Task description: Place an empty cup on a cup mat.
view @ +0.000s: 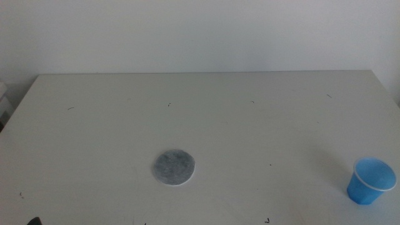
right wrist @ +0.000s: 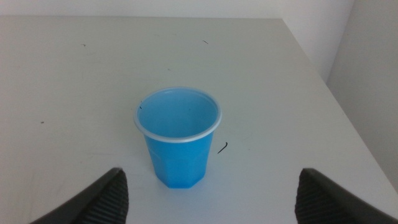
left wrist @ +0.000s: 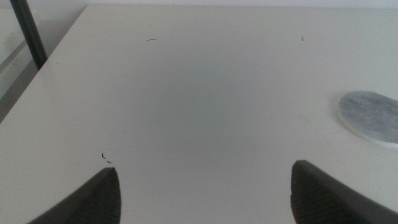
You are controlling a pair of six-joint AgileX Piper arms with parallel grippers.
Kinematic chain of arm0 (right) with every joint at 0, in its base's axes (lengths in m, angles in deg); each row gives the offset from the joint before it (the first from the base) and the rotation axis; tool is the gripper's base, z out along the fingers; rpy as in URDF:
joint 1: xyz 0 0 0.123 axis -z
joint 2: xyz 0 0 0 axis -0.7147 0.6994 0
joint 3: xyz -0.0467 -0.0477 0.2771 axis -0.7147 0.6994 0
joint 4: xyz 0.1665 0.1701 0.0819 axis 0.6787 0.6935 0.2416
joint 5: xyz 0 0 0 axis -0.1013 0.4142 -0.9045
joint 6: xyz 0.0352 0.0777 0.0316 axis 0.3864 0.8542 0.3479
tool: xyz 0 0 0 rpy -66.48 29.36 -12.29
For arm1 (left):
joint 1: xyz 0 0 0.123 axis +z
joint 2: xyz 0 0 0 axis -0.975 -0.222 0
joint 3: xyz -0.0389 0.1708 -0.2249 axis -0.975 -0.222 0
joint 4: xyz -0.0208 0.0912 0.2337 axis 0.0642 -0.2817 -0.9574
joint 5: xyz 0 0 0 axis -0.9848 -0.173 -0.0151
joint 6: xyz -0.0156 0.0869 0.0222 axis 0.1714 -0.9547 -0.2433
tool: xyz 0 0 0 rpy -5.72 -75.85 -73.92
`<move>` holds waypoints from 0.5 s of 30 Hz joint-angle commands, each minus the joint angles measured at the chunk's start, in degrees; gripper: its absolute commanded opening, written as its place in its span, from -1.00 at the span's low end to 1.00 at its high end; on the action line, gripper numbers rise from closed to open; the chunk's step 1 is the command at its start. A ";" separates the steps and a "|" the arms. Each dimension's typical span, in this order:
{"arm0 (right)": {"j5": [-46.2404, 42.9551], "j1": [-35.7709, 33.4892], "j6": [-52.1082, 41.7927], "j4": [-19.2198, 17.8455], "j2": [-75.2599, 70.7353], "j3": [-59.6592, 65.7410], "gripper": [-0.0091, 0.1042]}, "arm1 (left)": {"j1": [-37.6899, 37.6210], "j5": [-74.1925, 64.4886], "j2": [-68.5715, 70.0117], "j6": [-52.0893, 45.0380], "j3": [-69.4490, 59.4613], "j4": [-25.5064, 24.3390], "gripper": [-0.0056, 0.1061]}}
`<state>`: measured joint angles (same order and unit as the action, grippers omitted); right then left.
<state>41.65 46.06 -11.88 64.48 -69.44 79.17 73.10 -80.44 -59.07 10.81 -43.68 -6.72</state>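
The blue cup (view: pixel 370 180) stands upright and empty on the white table near its front right corner. In the right wrist view the cup (right wrist: pixel 178 136) stands a short way ahead of my right gripper (right wrist: pixel 208 198), between the lines of its wide-open jaws, untouched. The grey cup mat (view: pixel 174 167) lies flat near the front middle of the table, far left of the cup. In the left wrist view the mat (left wrist: pixel 372 116) lies off to one side of my open, empty left gripper (left wrist: pixel 205 198). Only a dark tip of my left gripper shows in the middle view.
The white table (view: pixel 206 112) runs back to a pale wall. Small dark specks mark its surface. Its right edge (right wrist: pixel 323 81) drops off close beside the cup. A dark pole (left wrist: pixel 28 31) stands beyond the table's left edge.
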 commanded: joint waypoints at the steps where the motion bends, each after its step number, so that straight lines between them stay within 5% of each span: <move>1: -2.84 0.35 -0.54 -0.74 -1.21 -3.43 0.78 | 0.06 3.78 0.56 0.62 0.34 -0.02 0.98; 15: 6.49 0.35 -0.54 -1.14 10.81 -20.75 0.78 | 0.06 3.78 0.56 0.62 0.34 -0.02 0.98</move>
<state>51.12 46.06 -11.88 64.31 -61.34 61.98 73.10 -80.44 -59.07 10.81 -43.68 -6.72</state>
